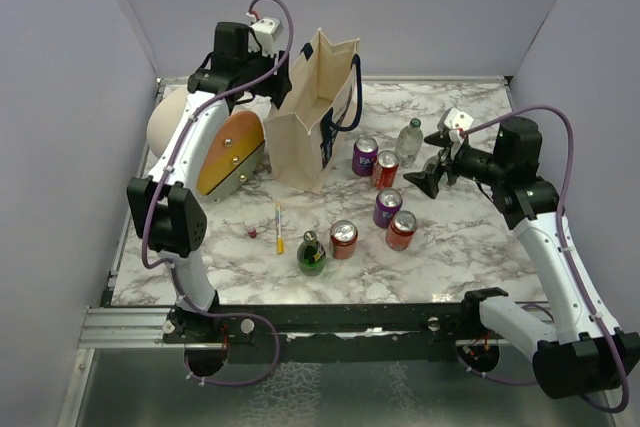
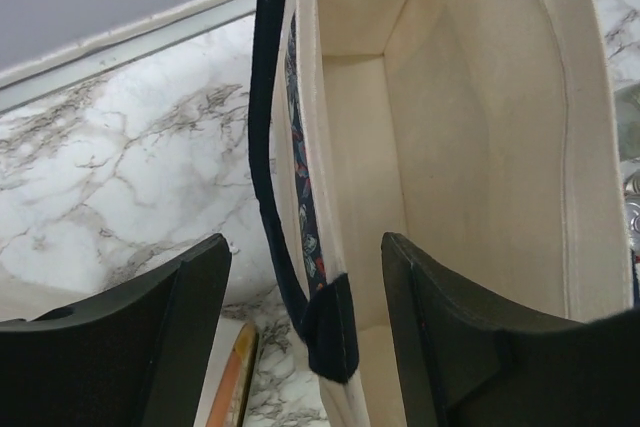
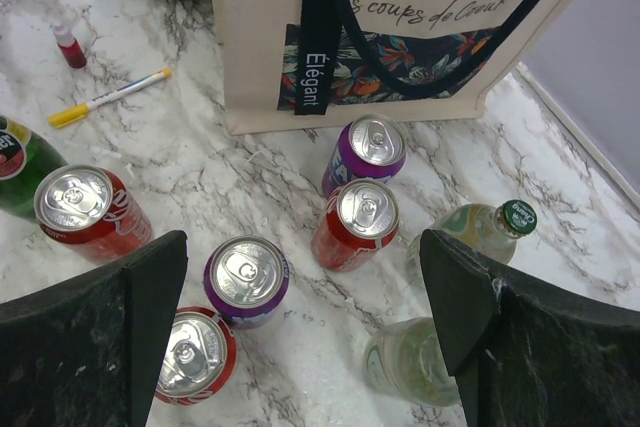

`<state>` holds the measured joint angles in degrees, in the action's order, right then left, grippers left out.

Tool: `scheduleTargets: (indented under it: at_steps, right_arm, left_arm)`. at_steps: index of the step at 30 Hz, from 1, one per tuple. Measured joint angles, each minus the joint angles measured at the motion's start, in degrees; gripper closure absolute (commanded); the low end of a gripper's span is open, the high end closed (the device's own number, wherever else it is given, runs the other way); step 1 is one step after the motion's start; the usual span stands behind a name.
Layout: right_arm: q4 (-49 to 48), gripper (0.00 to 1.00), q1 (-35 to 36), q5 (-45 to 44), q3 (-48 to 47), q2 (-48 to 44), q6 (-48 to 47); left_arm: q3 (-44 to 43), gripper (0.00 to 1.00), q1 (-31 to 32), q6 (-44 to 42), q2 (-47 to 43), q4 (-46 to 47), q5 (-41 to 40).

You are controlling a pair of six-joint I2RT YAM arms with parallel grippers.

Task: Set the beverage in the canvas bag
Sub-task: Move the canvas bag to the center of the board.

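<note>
White arm shells [image 1: 197, 137], black joints [image 1: 172, 222], purple cables [image 1: 569, 152], black left claw [image 2: 303, 240], right claw [image 3: 303, 237].

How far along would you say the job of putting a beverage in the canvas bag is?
Done: nothing yet; the canvas bag looks bare inside and every drink seen sits on the table. In hand: the left gripper straddles the bag's rim, jaws apart; the right gripper hovers open above the cans. Left: grasping a drink and bagging it.

Your right gripper [image 3: 303, 287] hangs with black fingers [image 3: 90, 337] spread wide over purple soda cans [image 3: 365, 152] and red soda cans [image 3: 355, 222] standing on the white marble counter [image 3: 250, 177], near the upright cream canvas bag [image 3: 260, 27] with navy handles.
</note>
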<state>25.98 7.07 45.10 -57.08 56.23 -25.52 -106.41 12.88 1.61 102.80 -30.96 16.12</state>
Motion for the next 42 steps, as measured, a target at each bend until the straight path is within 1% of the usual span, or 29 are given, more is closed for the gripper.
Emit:
scheduleTargets:
  at_steps: [3,6,9,11,12,15,23,28,39,42]
  right_arm:
    - [-0.2,0.0,0.0,0.0,0.0,0.0,0.3]
    - [-0.2,0.01,0.0,0.0,0.0,0.5,0.4]
    - [-0.1,0.0,0.0,-0.1,0.0,1.2,0.4]
    - [0.0,0.01,0.0,-0.2,0.0,1.7,0.4]
    - [0.1,0.01,0.0,-0.3,-0.1,1.9,0.4]
    - [0.7,0.01,0.0,-1.3,-1.1,3.1,0.2]
    - [3.9,0.01,0.0,-4.7,-5.5,7.0,-1.4]
    - [4.8,0.01,0.0,-5.5,-5.6,7.9,-1.9]
    - [7.3,0.0,0.0,-7.3,-5.8,11.1,-1.9]
    - [7.3,0.0,0.0,-8.8,-5.8,11.2,-1.5]
  left_arm:
    - [-3.1,0.52,0.0,1.3,4.0,-2.1,0.8]
    - [-3.7,0.65,0.0,2.3,5.8,-3.5,1.2]
    - [-3.7,0.83,0.2,3.5,6.1,-4.5,1.3]
    - [-3.7,0.98,0.3,4.3,6.1,-4.5,1.5]
    - [-3.7,1.0,0.3,4.5,6.0,-4.5,1.6]
    - [-2.2,1.0,0.4,6.1,5.2,-3.9,2.2]
    - [6.3,1.0,0.9,11.1,-2.1,-3.1,2.3]
    - [10.0,1.0,1.9,12.8,-5.1,-2.9,2.3]
    - [21.1,1.0,2.8,16.3,-12.8,0.5,2.8]
    - [23.5,0.95,3.0,17.0,-14.3,1.4,3.4]
